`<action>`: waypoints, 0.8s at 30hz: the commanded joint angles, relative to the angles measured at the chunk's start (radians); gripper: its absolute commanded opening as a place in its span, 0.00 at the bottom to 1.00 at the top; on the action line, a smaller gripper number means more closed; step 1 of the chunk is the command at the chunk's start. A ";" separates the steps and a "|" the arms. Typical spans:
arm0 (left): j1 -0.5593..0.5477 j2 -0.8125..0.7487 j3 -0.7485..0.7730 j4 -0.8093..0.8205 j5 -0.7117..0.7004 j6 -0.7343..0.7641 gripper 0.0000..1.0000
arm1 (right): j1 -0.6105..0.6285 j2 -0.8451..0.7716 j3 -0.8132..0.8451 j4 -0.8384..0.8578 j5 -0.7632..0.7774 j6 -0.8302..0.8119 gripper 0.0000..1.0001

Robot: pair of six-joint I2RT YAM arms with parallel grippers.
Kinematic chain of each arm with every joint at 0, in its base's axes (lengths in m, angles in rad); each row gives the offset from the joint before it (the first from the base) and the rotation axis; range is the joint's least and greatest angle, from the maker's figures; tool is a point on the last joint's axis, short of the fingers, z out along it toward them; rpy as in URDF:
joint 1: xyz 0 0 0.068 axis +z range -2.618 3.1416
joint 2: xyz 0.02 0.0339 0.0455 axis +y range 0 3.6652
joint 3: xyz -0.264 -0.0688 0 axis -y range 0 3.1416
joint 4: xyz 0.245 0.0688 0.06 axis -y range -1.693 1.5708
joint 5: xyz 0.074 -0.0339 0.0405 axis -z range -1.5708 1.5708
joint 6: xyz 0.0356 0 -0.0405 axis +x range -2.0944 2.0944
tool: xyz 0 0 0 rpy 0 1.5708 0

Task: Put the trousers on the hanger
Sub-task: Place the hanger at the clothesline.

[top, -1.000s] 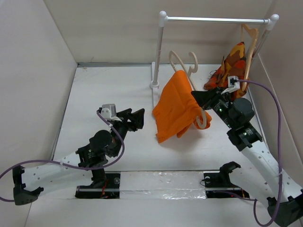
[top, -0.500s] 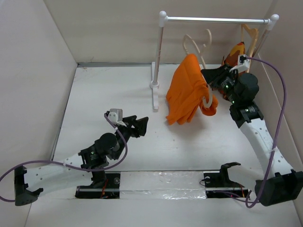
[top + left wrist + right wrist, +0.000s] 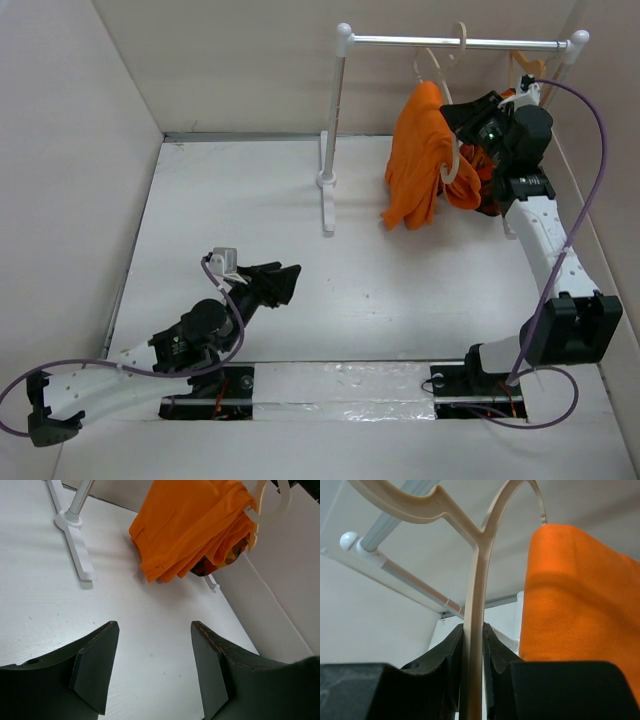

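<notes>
Left arm [image 3: 100, 372] and right arm [image 3: 548, 250]: white links, black joint housings. Left gripper [image 3: 155, 627]: matte black fingers [image 3: 95, 670]. Purple cable [image 3: 603, 140] per wrist.

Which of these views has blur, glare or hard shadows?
Top external: even, soft light, all sharp, mild glare on the shiny strip by the arm bases. Left wrist: trousers sharp, only a faint shadow beside the rack foot. Right wrist: hanger very close and slightly soft, right gripper fingers dark and underexposed.
</notes>
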 commanded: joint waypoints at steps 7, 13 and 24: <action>0.002 -0.018 -0.032 -0.036 0.002 -0.055 0.56 | -0.033 0.068 0.157 0.287 -0.071 0.091 0.00; 0.002 -0.015 -0.021 -0.040 -0.001 -0.061 0.55 | -0.033 0.096 0.134 0.286 -0.074 0.070 0.00; 0.002 -0.017 0.000 -0.052 0.001 -0.069 0.56 | -0.033 0.081 0.056 0.318 -0.097 0.043 0.21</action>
